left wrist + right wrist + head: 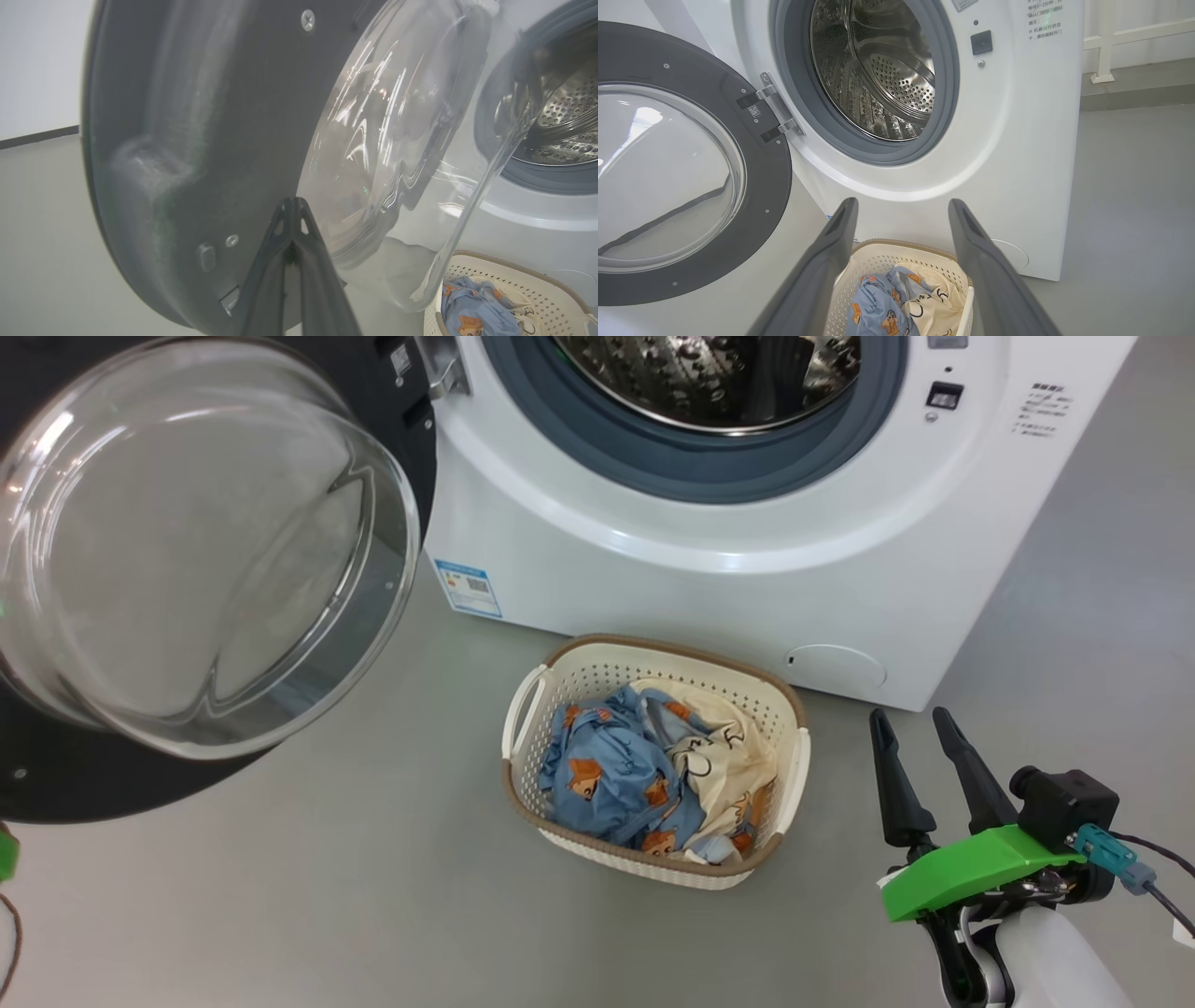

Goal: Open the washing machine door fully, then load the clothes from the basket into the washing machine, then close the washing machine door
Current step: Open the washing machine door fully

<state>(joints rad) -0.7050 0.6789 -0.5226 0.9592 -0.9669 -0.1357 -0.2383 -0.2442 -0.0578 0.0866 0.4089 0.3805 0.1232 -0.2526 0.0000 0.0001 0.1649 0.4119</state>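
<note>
Dark left tool [292, 203] pinched shut, tips at washing machine door [210, 116] grey inner face, contact unclear; right tool [909, 714] spread wide, empty, well apart from that door.

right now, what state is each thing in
washing machine door, open wide
washing machine drum, empty
basket, upright on the floor, loaded
clothes, crumpled in the basket
left gripper, shut, tips by the door's inner face
right gripper, open, empty, right of the basket
</note>
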